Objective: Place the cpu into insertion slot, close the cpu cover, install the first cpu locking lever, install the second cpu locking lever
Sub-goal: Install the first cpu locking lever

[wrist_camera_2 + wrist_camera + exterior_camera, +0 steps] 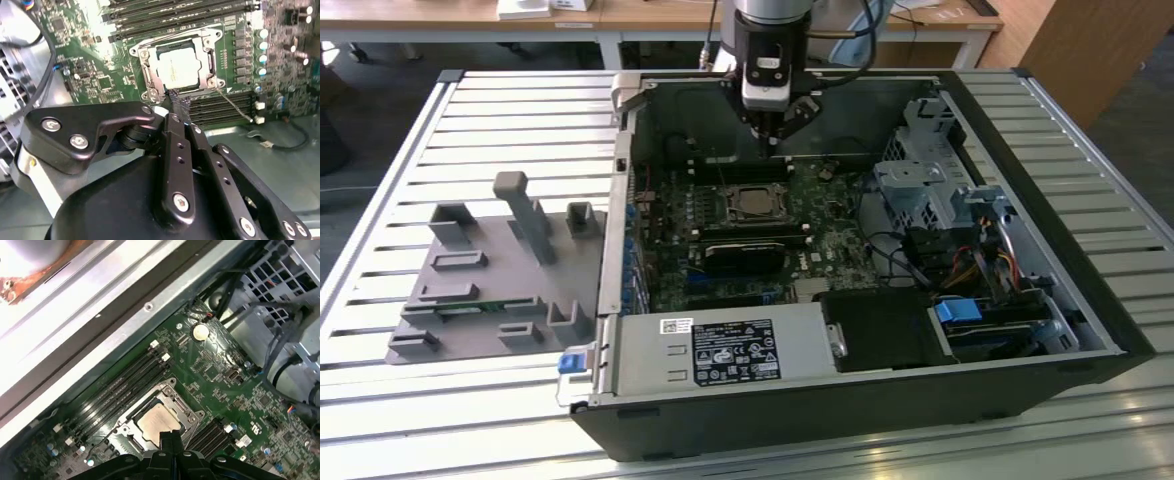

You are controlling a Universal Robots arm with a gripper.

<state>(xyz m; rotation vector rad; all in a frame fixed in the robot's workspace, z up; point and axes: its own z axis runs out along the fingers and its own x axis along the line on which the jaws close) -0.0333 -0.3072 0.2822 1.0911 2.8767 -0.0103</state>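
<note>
— How many things are you counting there?

— One gripper point(176, 97), and its fingers are pressing together with nothing between them. One cpu point(179, 67) is sitting in the socket point(139, 51) just beyond the fingertips, a little lower than them. One cpu cover point(212, 59) is lying flat around it. One thin wire lever point(235, 104) is sticking out from the socket corner beside the tips.

— And what is it all standing on?

— One open computer case point(1067, 300) is lying on a slatted metal table point(480, 120); one grey fixture plate point(480, 290) is resting well apart from the gripper. Wooden desks point(654, 15) are standing behind the arm.
</note>
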